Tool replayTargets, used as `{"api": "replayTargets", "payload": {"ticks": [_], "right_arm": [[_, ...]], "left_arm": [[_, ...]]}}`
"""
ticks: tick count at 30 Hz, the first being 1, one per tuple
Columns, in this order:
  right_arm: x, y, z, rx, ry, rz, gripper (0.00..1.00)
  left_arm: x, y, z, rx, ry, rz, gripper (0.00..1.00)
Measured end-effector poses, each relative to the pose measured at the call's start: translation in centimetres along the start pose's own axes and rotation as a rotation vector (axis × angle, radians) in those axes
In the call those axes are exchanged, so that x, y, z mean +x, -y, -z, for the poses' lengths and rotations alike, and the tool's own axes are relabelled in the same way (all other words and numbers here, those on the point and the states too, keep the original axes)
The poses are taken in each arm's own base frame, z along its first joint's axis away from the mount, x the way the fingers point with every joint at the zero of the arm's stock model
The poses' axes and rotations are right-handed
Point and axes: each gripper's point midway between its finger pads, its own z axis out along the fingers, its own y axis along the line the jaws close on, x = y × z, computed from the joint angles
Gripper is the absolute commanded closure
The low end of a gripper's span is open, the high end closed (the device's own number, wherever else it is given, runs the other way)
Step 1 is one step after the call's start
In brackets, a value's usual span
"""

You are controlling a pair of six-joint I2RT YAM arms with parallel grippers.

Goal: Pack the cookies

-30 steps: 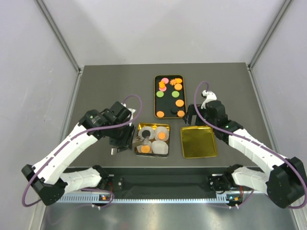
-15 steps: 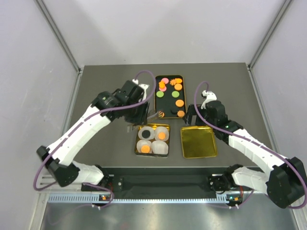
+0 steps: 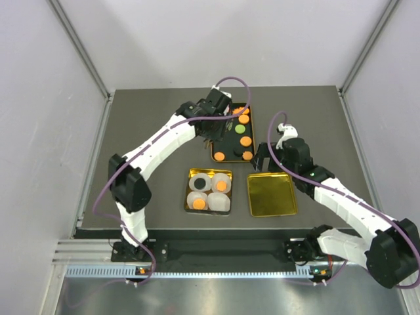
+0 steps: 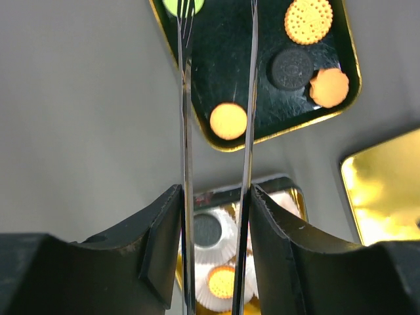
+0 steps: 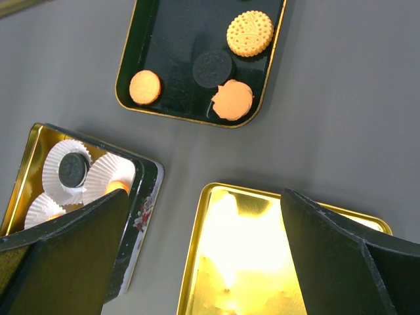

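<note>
1. The left fingers (image 4: 164, 243) pinch a pair of thin metal tweezers (image 4: 186, 131), one finger pressed on each blade. The blades stand slightly apart, with nothing seen between them.
2. The left arm is stretched over a black tray (image 3: 231, 161) at the middle of the dark worktop (image 3: 144, 131). The tweezers point over the tray's left side. One tip lies across a green cookie (image 4: 197, 5); whether it touches cannot be told.
3. Loose in the tray lie several orange cookies (image 5: 145, 86), one black cookie (image 5: 212, 68) and a second green one (image 3: 240, 128).
4. Nearer the arms, an open gold tin (image 3: 210, 171) holds four white paper cups (image 5: 56, 157). One cup holds a black sandwich cookie (image 3: 199, 184) and two others hold an orange cookie each.
5. The right fingers (image 5: 72, 256) are spread wide and hold nothing. They hover above a gold lid (image 3: 271, 194), which lies just right of the tin.
</note>
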Motion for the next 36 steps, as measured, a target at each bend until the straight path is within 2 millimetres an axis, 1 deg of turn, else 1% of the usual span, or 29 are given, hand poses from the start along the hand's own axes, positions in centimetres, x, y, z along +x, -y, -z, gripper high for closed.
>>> {"api": "replayTargets", "payload": {"ticks": [2,5,9,14,19,26,36], "right_arm": [[-0.1,0.0,0.1,-0.001,0.002,0.0,0.0],[0.0,0.0,0.1,0.001,0.0,0.001,0.01],[0.0,0.0,0.2,0.001,0.001,0.001,0.0],[0.0,0.1,0.2,0.003,0.001,0.001,0.0],[0.0,0.1,0.2,0.003,0.001,0.002,0.0],[0.0,0.1,0.2,0.003,0.0,0.002,0.0],[-0.1,0.0,0.3,0.002,0.006,0.002,0.0]], "left_arm": [[-0.1,0.4,-1.2,0.013,-0.018,-0.01,0.52],[0.2,1.0,-2.0,0.05,-0.042,-0.022,0.52],[0.9,2.2,-1.9,0.109,-0.062,-0.039,0.5],[3.2,3.1,-2.1,0.139,-0.113,-0.066,0.49],[4.5,3.8,-2.3,0.147,-0.142,-0.089,0.49],[4.6,4.6,-2.2,0.165,-0.139,-0.103,0.49],[4.6,4.6,-2.5,0.16,-0.134,-0.115,0.49]]}}
